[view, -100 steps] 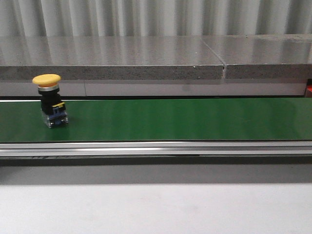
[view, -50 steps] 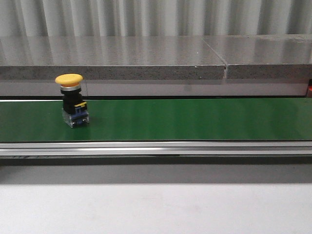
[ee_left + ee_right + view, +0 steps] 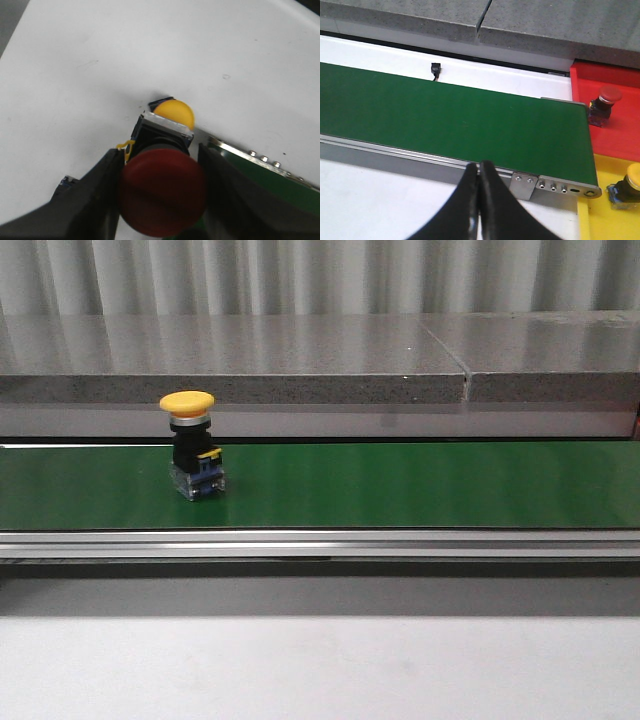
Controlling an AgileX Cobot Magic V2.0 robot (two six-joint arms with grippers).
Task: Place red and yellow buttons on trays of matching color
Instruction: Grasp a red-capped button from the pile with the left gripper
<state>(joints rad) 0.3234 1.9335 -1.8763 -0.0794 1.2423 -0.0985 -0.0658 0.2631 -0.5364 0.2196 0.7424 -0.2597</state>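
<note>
A yellow button [image 3: 190, 445] stands upright on the green conveyor belt [image 3: 400, 485], left of the middle in the front view; no gripper shows there. My left gripper [image 3: 160, 152] is shut on a red button [image 3: 162, 192] over the white table, its cap toward the camera. A yellow cap [image 3: 174, 112] shows just beyond that button's base. My right gripper [image 3: 480, 167] is shut on nothing, near the belt's end. A red tray [image 3: 620, 130] holds a red button [image 3: 602, 104]. A yellow tray [image 3: 605, 210] holds a yellow button [image 3: 626, 186].
A grey stone ledge [image 3: 300, 360] runs behind the belt. The belt's metal frame [image 3: 550, 186] ends beside the yellow tray. A small black connector [image 3: 435, 68] lies on the white strip behind the belt. A blue part [image 3: 67, 181] peeks past my left finger.
The yellow button on the belt has travelled to the right, from the far left toward the middle. Nothing else in the front view has moved.
</note>
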